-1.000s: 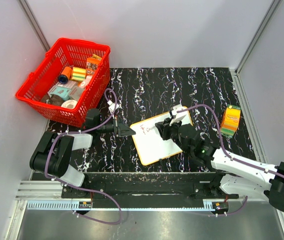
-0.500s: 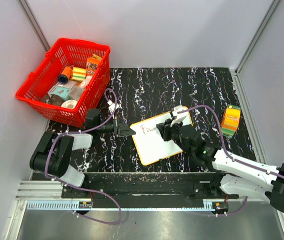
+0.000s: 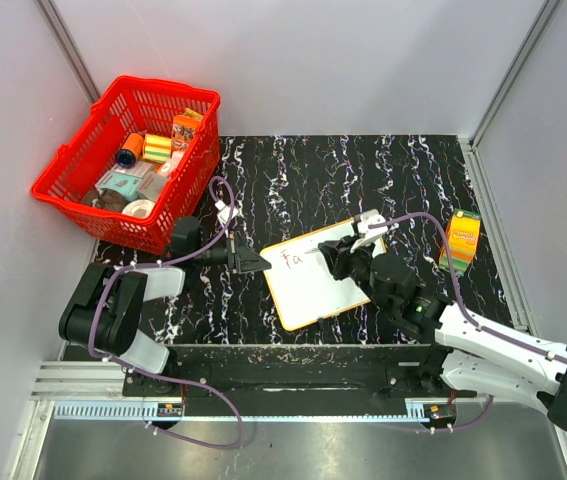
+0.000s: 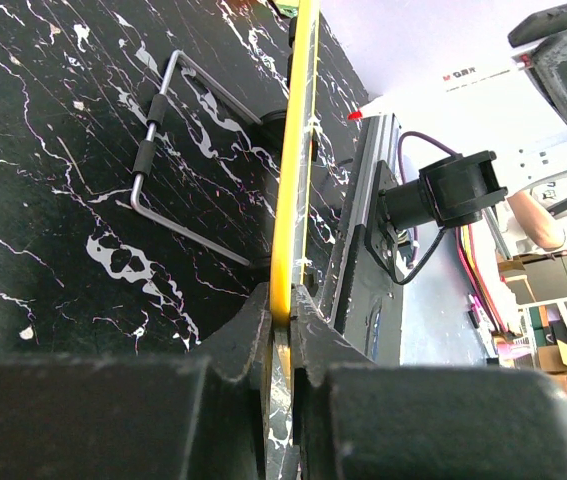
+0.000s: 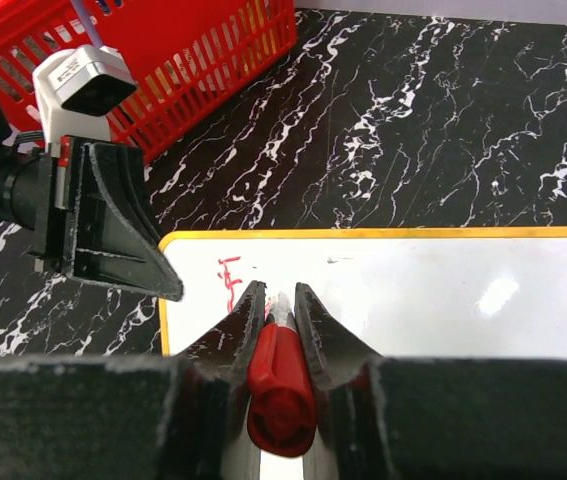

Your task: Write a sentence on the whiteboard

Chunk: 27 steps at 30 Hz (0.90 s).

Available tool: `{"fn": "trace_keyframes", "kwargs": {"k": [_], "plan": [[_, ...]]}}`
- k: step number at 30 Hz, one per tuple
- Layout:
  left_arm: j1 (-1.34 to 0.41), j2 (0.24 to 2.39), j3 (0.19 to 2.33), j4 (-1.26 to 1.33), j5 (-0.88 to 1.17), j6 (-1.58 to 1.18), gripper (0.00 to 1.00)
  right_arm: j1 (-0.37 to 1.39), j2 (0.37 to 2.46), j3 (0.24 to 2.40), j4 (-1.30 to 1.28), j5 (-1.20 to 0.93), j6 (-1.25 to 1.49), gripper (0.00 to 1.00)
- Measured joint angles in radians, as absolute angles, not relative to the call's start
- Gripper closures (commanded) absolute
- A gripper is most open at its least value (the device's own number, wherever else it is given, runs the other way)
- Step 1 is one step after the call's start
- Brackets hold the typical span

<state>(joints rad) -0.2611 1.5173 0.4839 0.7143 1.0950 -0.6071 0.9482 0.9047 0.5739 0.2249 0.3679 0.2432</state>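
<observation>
The red basket sits far left, well apart from the work. The left gripper is clamped tight on the left rim of the whiteboard, which lies mid-table, near the front edge. If that thin-edge pinch slips, the board could pivot under the pen and spoil the sentence (only a couple of red letters, at the far-left corner). The right gripper is closed around a red marker; pressing too hard could skid its tip. Bare board stretches rightward, and an orange carton stands beyond its right edge.
</observation>
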Motion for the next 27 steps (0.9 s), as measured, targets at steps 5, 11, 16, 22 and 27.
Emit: {"fn": "trace_keyframes", "kwargs": {"k": [5, 11, 16, 22, 27], "plan": [[-0.261, 1.514, 0.484, 0.707, 1.095, -0.606, 1.00, 0.948, 0.947, 0.582, 0.236, 0.385, 0.229, 1.00], [-0.261, 1.513, 0.485, 0.705, 1.095, -0.603, 1.00, 0.948, 0.981, 0.582, 0.242, 0.399, 0.224, 1.00], [-0.261, 1.513, 0.485, 0.705, 1.095, -0.602, 1.00, 0.948, 0.981, 0.582, 0.261, 0.403, 0.221, 1.00], [-0.262, 1.513, 0.488, 0.698, 1.095, -0.600, 1.00, 0.948, 0.975, 0.582, 0.283, 0.403, 0.220, 1.00], [-0.264, 1.513, 0.490, 0.697, 1.094, -0.599, 1.00, 0.948, 0.986, 0.582, 0.291, 0.403, 0.218, 1.00]]}}
